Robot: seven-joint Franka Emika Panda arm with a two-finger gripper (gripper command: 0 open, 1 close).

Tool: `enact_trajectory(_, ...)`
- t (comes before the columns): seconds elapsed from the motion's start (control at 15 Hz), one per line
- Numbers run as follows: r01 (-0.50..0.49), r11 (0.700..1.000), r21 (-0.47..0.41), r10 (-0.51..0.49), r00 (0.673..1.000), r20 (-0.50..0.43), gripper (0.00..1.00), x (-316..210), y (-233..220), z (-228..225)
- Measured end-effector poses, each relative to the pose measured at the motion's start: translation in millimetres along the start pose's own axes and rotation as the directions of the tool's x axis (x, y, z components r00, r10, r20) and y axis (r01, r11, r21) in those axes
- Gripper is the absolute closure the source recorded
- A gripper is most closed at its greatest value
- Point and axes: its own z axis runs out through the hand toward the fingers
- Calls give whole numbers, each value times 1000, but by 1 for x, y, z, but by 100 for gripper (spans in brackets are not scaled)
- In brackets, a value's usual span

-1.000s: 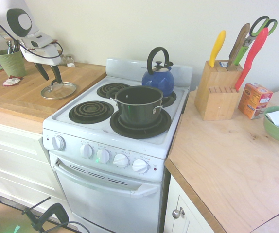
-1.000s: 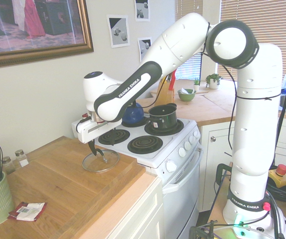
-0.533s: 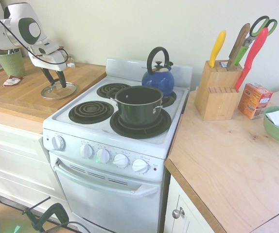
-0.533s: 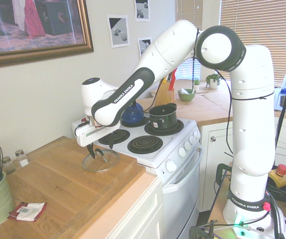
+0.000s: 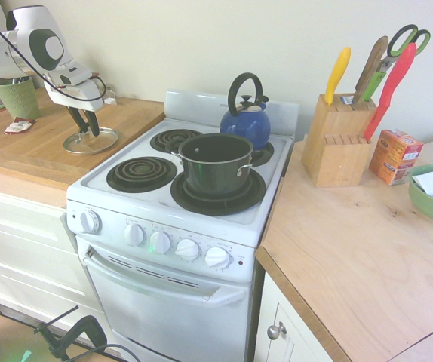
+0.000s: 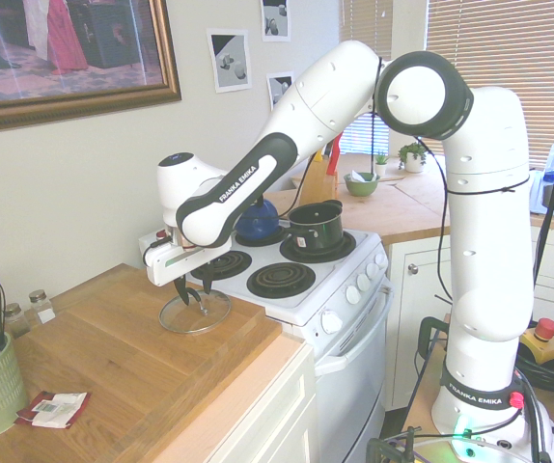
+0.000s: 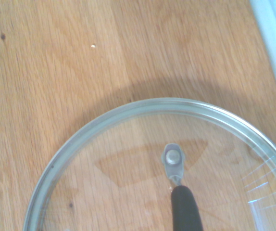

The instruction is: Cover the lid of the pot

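The clear glass lid (image 5: 90, 142) (image 6: 195, 313) lies flat on the wooden counter left of the stove. Its silver rim (image 7: 143, 103) and the dark knob (image 7: 185, 211) with a silver bolt fill the wrist view. My gripper (image 5: 85, 130) (image 6: 193, 295) points straight down over the lid's middle. Its two fingers stand apart on either side of the knob, just above the glass; I cannot tell if they touch it. The dark pot (image 5: 215, 162) (image 6: 315, 224) stands uncovered on the stove's front right burner.
A blue kettle (image 5: 245, 121) (image 6: 256, 220) sits on the burner behind the pot. On the left counter are a green cup (image 5: 16, 98) of utensils and a small packet (image 6: 57, 408). The right counter holds a knife block (image 5: 337, 143), an orange box (image 5: 394, 156) and a green bowl (image 5: 430, 202).
The gripper has sunk down onto the lid's knob and its fingers have drawn closer together. The lid and the pot have not moved.
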Motion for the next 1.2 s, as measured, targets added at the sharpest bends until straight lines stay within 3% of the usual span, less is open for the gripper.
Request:
enact_trajectory(0.87,-34,999,28,34,999,11,100,7,-3,-7)
enact_trajectory(1.0,-46,997,61,47,999,-8,100,16,-3,-34)
enact_trajectory(1.2,-72,991,115,78,996,-52,100,38,7,-111)
